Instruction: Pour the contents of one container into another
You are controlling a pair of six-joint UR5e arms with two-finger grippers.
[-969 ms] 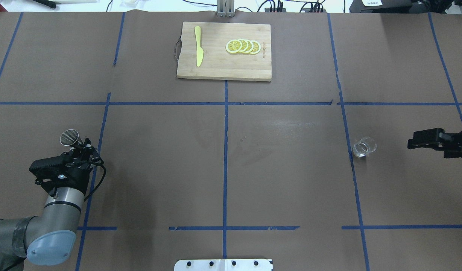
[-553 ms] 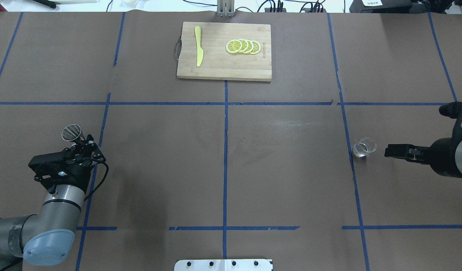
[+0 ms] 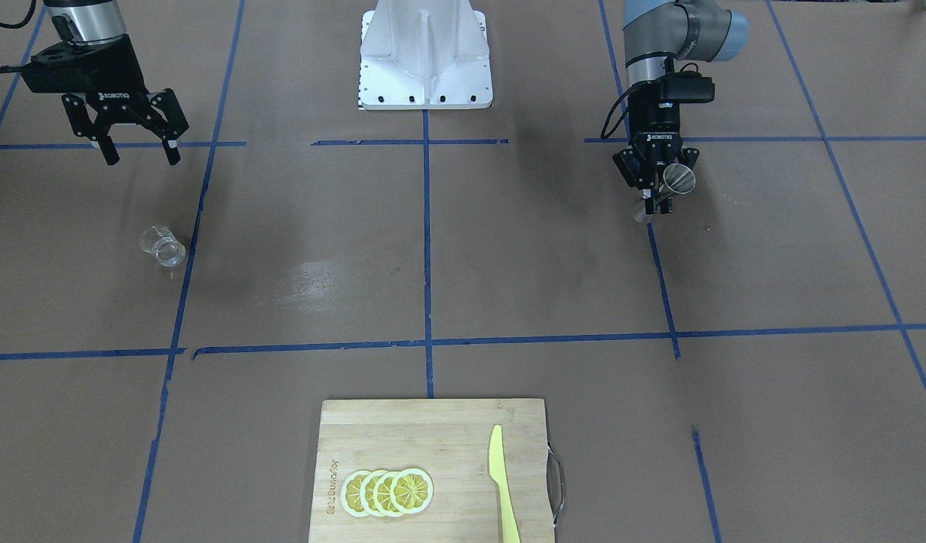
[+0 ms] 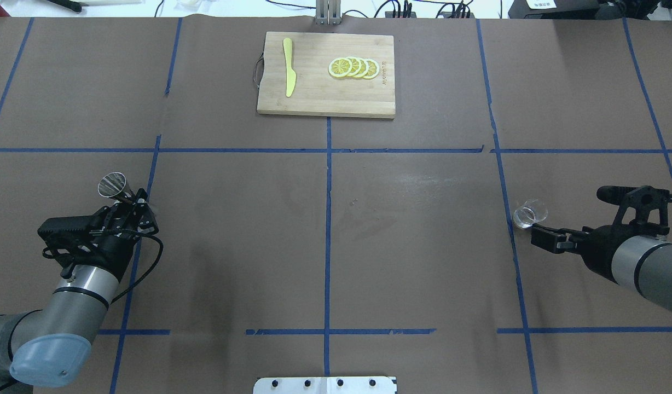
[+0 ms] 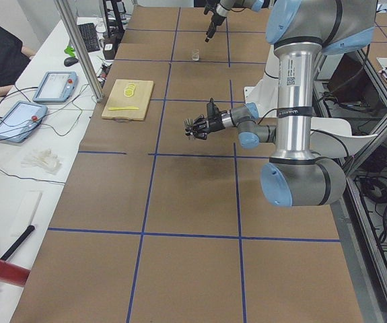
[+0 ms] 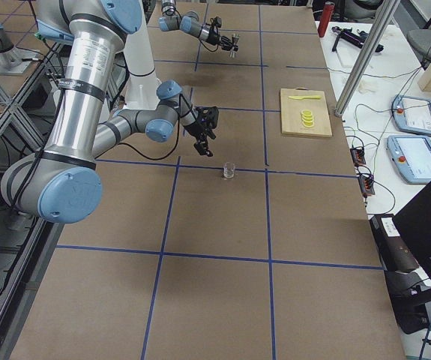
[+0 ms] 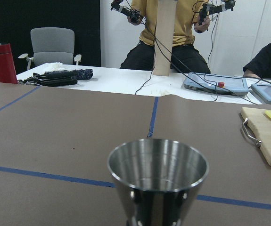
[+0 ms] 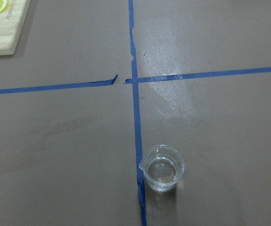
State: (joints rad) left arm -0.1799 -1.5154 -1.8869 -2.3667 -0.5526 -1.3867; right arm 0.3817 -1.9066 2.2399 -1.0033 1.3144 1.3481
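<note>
Now, in the front-facing view your left gripper, at the upper right, is clamped on the waist of a steel jigger. It holds the jigger off the table with the mouth up, I judge so that nothing spills before the pour. Your right gripper, at the upper left, hangs wide open and empty. Below it in the frame, the glass beaker stands on the table beside a blue tape line.

Overhead, those open fingers sit just right of the beaker without touching it, a stance suited to steadying or lifting it. The side views show the two containers well apart, so one must travel to the other.

The left wrist view has the jigger upright at bottom centre; I cannot make out its contents. The right wrist view puts the beaker low and centre, with its spout toward the tape.
</note>
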